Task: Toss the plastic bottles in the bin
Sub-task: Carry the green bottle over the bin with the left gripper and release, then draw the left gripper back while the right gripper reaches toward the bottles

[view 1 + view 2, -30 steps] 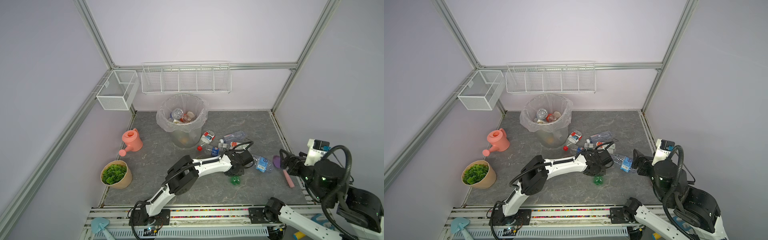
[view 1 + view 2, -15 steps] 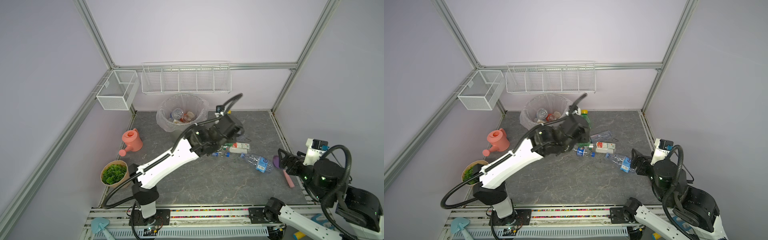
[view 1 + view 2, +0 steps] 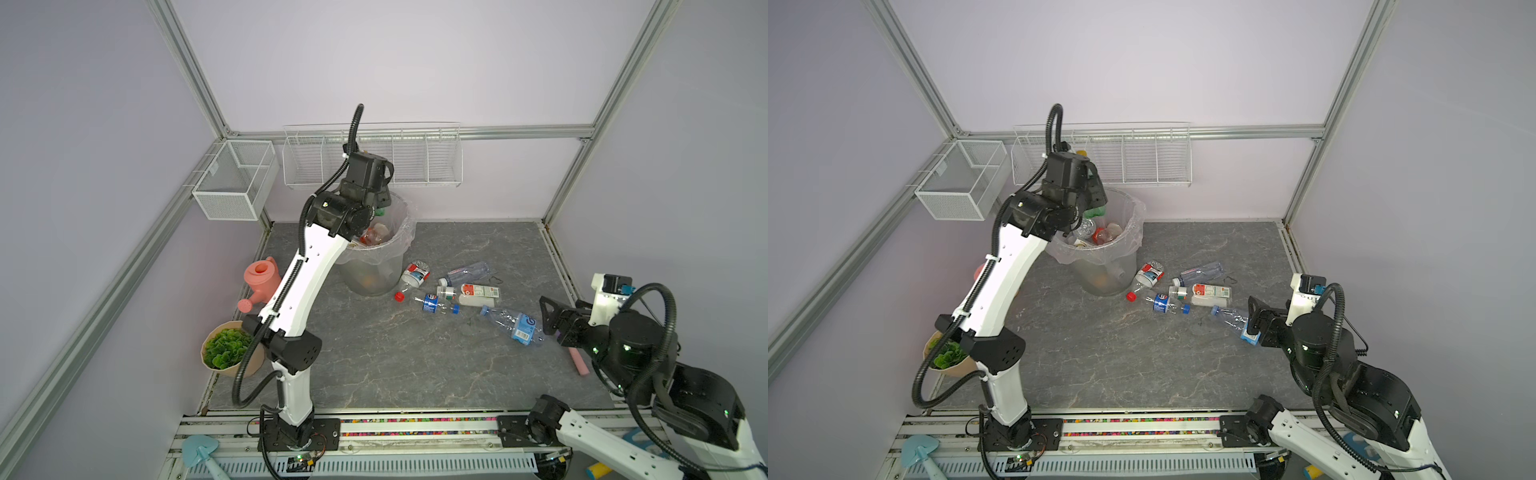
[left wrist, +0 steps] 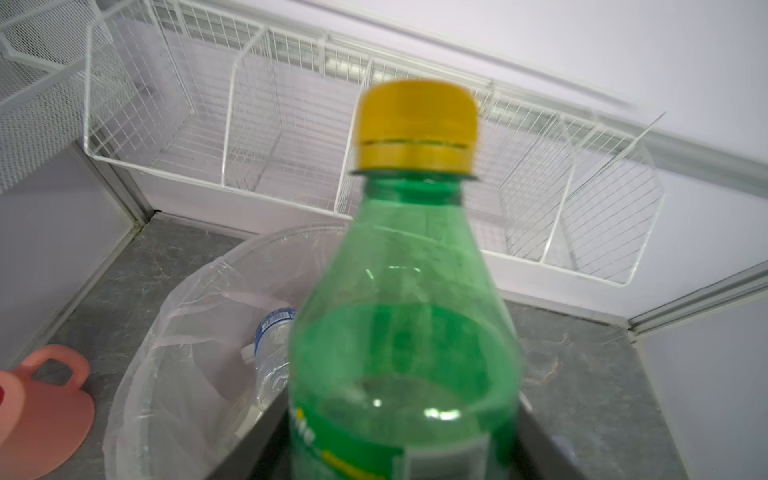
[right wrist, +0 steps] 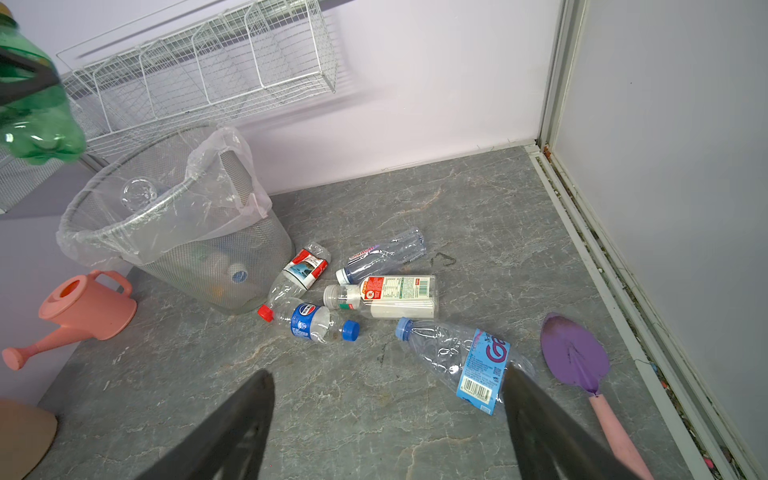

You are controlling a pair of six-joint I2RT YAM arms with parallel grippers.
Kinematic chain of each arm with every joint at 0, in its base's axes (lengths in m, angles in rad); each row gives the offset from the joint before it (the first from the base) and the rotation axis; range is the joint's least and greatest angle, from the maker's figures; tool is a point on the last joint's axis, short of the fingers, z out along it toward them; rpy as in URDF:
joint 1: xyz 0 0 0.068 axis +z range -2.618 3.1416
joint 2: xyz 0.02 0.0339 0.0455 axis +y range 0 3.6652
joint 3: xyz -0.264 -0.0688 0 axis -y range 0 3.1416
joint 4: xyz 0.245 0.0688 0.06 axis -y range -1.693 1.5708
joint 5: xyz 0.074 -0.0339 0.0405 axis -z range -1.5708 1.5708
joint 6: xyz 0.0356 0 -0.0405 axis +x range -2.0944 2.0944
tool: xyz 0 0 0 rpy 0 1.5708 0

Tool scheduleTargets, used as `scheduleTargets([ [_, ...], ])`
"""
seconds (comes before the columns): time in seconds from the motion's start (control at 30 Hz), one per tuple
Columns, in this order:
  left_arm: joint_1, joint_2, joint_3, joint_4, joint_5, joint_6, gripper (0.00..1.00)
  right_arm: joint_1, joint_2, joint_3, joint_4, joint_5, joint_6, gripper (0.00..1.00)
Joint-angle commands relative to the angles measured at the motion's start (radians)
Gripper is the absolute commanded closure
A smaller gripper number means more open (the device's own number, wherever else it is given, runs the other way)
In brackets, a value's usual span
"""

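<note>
High over the bin (image 3: 409, 232) (image 4: 174, 316), my left gripper (image 3: 380, 203) (image 4: 403, 415) stands open with a green bottle (image 4: 407, 311) (image 3: 1096, 212), yellow-capped and blurred, still between its jaws. Several bottles lie inside the bin. On the floor to the bin's right lie several more: a red-capped one (image 3: 411, 276), a blue-capped one (image 5: 316, 322), a white one with a red label (image 5: 386, 293), a clear one (image 5: 384, 251) and a crushed blue-labelled one (image 5: 461, 357). My right gripper (image 5: 386, 372) (image 3: 550, 316) hovers open and empty beside that last bottle.
A pink watering can (image 3: 259, 282) and a beige plant pot (image 3: 226, 353) stand left of the bin. White wire baskets (image 3: 374, 158) hang on the back wall and a mesh one (image 3: 232, 183) on the left. A purple trowel (image 5: 575, 357) lies by the right wall.
The left arm lifted the green bottle off the floor, swung it up over the bin, and its jaws have opened. The right arm has moved slightly to the left.
</note>
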Motion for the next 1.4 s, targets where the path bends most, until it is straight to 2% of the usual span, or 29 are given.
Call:
scheduleTargets([
  [0.0,0.012,0.091,0.135,-0.138,0.003,0.036,0.04,-0.001,0.011,-0.007,0.031,-0.022,0.014,0.12],
  [0.03,0.013,0.110,0.188,-0.179,-0.009,0.030,0.00,-0.002,0.009,-0.005,0.030,-0.025,0.013,0.12],
  [0.1,0.011,0.111,0.258,-0.230,-0.027,0.017,0.01,-0.002,0.003,0.002,0.025,-0.025,0.012,0.12],
  [0.2,0.004,0.004,0.206,-0.168,-0.016,0.030,0.01,-0.001,-0.005,0.008,0.021,-0.028,0.007,0.12],
  [0.37,-0.072,-0.287,-0.086,0.099,-0.054,0.120,0.01,-0.002,-0.007,0.000,0.024,-0.028,0.009,0.12],
  [0.5,-0.110,-0.522,-0.358,0.299,-0.020,0.166,0.01,-0.002,0.006,-0.010,0.030,-0.030,0.004,0.12],
  [0.7,-0.112,-0.790,-0.641,0.404,0.001,0.157,0.00,-0.003,0.054,-0.006,0.008,-0.008,-0.022,0.12],
  [0.83,-0.112,-0.920,-0.786,0.429,0.028,0.132,0.01,-0.003,0.121,0.004,-0.019,-0.004,-0.040,0.12],
  [1.0,-0.113,-1.032,-0.916,0.415,0.102,0.106,0.02,-0.024,0.289,0.034,-0.040,-0.108,-0.111,0.12],
  [1.13,-0.111,-1.100,-1.009,0.386,0.138,0.080,0.02,-0.086,0.432,0.037,-0.020,-0.233,-0.165,0.11],
  [1.27,-0.112,-1.157,-1.080,0.319,0.150,0.048,0.04,-0.156,0.543,0.029,0.040,-0.363,-0.229,0.12],
  [1.37,-0.112,-1.220,-1.138,0.284,0.152,0.022,0.05,-0.170,0.625,0.046,0.064,-0.422,-0.281,0.11],
])
